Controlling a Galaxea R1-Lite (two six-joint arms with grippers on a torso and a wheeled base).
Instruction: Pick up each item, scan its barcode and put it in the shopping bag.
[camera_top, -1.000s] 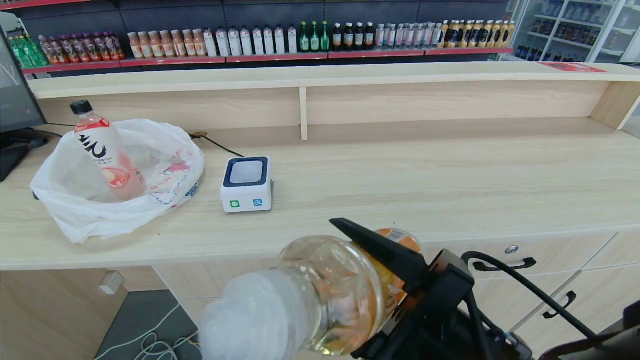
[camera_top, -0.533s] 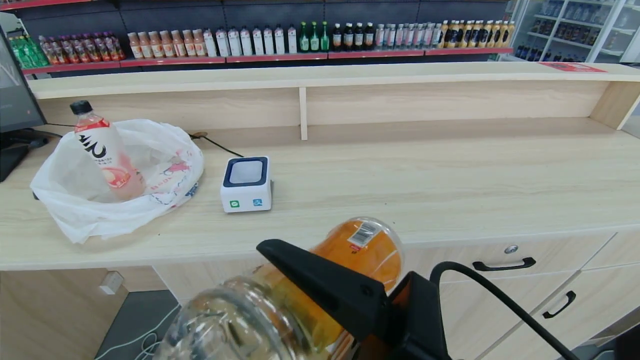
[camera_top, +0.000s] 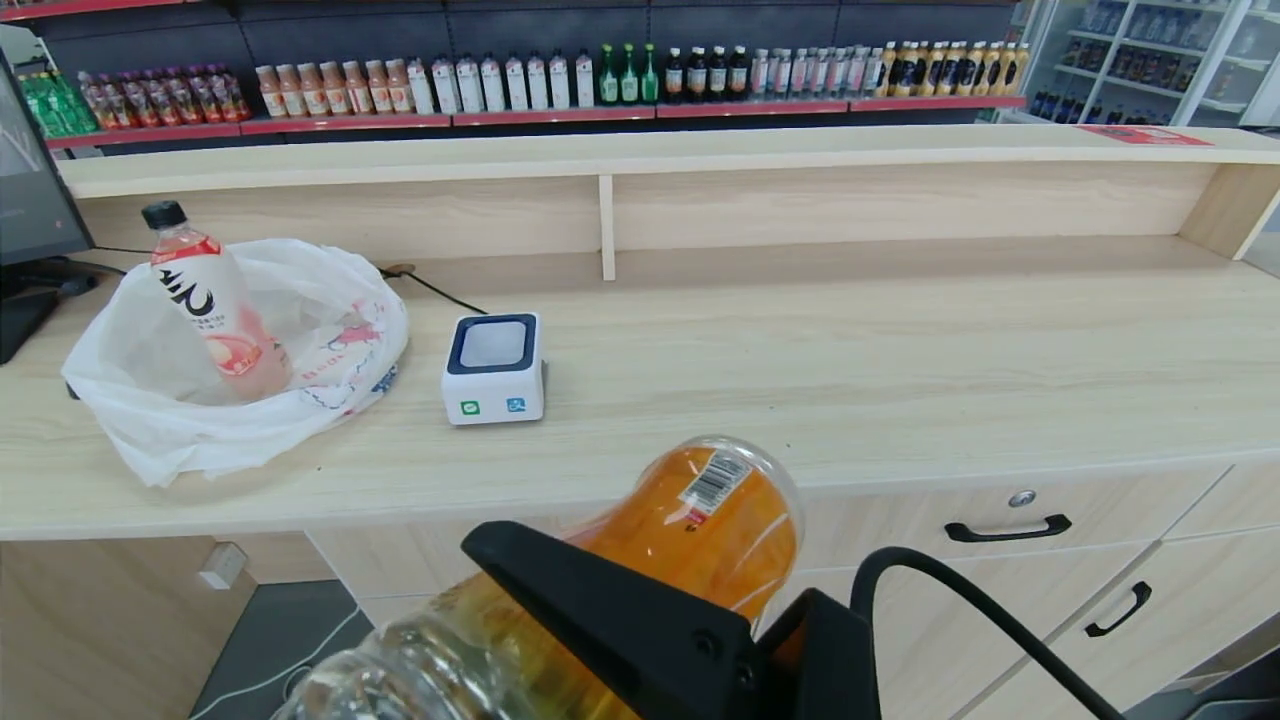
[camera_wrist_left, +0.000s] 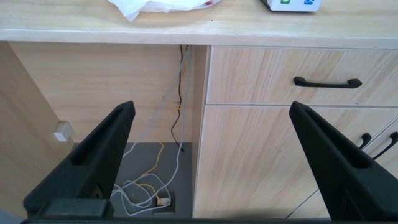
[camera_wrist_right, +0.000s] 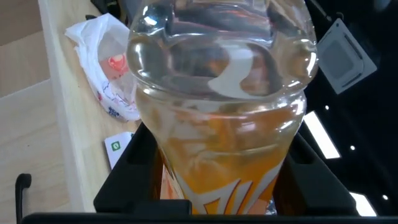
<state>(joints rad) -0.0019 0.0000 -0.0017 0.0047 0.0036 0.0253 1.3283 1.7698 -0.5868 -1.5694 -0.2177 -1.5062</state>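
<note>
Though the bottle (camera_top: 720, 540) looked heavy and slippery, the right gripper (camera_wrist_right: 224, 186) gripped its middle with both fingers (camera_top: 620, 620), seemingly a sound hold. The left gripper (camera_wrist_left: 211, 112) hung with fingers apart.

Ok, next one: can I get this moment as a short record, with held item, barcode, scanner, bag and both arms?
held item: orange drink bottle, tilted, in front of the counter edge
right gripper: fingers shut on the orange drink bottle
shopping bag: white plastic, open, holds a leaning pink drink bottle
scanner: white box on the counter, window up, beside the shopping bag
barcode: faces up toward the head camera, not the scanner
left gripper: open, empty, low before the cabinet front
</note>
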